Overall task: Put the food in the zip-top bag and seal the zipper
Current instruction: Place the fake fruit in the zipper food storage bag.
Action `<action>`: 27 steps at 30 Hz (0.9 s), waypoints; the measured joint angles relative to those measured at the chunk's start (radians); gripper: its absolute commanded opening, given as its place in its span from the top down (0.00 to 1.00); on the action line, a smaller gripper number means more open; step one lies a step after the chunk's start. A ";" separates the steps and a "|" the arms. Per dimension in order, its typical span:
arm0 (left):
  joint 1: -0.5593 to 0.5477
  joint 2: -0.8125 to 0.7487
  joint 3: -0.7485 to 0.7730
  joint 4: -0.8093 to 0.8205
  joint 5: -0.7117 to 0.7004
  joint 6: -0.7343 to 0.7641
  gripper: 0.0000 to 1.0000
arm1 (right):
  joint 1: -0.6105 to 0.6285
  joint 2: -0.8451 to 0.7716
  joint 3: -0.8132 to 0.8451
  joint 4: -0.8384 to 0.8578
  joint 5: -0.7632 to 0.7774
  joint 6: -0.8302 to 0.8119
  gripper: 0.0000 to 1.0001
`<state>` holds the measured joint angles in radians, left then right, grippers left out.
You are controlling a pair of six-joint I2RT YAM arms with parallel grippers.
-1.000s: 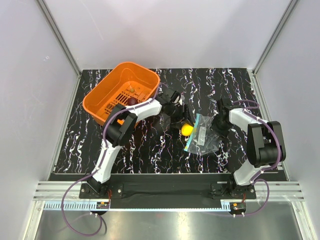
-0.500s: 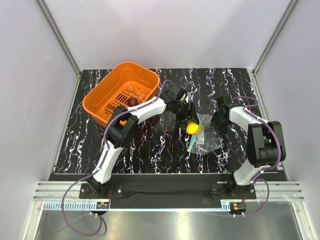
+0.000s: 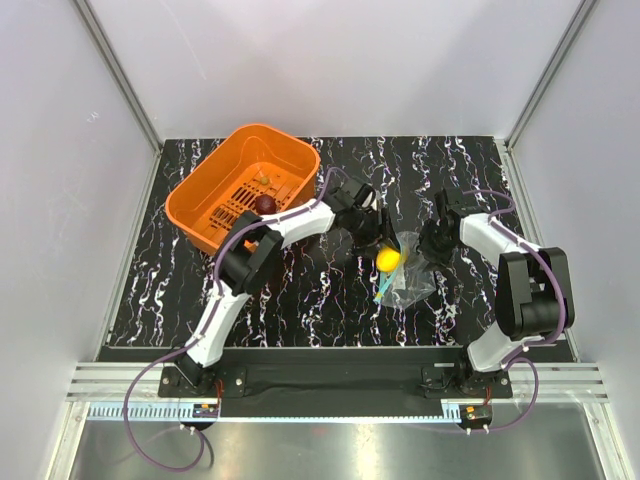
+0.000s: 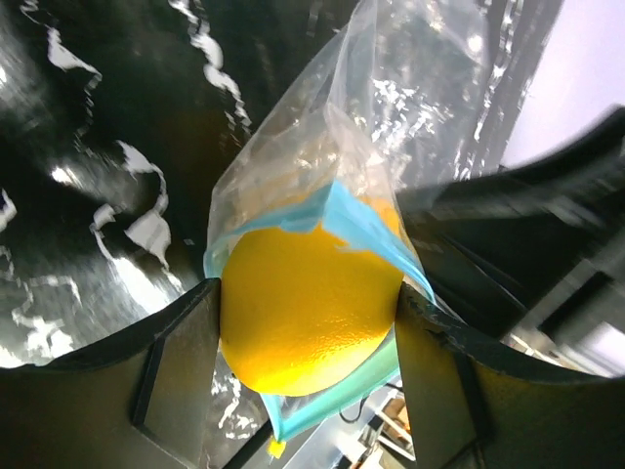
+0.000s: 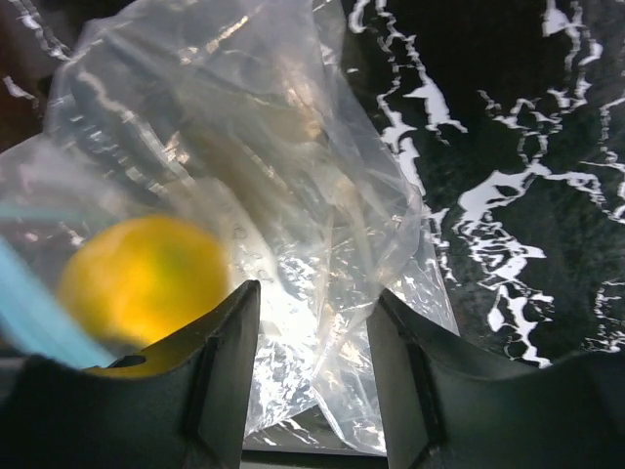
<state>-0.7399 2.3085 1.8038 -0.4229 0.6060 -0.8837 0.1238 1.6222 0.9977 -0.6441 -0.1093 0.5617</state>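
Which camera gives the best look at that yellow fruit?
The left wrist view: the yellow fruit, sharp and large, sits in the left gripper at the blue zipper. The right wrist view shows it blurred through the bag; the top view, only a small spot.

The right gripper (image 5: 312, 327) is holding its two dark fingers (image 5: 146, 410) slightly apart at the bottom edge. The crumpled clear bag (image 5: 293, 166) is bunching in the gap between them, and it is unclear whether they are pinching it. A blurred yellow fruit (image 5: 142, 278) is showing through the plastic beside one finger, the light-blue zipper (image 5: 34, 313) is crossing just beyond it, and the black white-veined table (image 5: 518, 147) is showing behind.
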 measured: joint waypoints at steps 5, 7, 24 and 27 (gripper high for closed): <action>-0.003 0.028 0.000 0.025 0.011 -0.024 0.36 | 0.001 -0.003 -0.003 0.013 -0.025 -0.002 0.46; -0.005 0.028 0.000 0.027 0.012 -0.027 0.33 | 0.000 -0.003 -0.003 0.013 -0.027 -0.005 0.46; 0.019 -0.032 -0.111 0.111 0.043 -0.011 0.12 | 0.001 -0.003 0.004 0.002 -0.042 -0.005 0.46; 0.019 -0.032 -0.110 0.112 0.050 -0.006 0.06 | 0.001 -0.003 0.022 -0.006 -0.042 -0.005 0.46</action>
<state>-0.7208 2.2765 1.6939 -0.3111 0.6556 -0.8898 0.1246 1.6188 1.0195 -0.6502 -0.1513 0.5568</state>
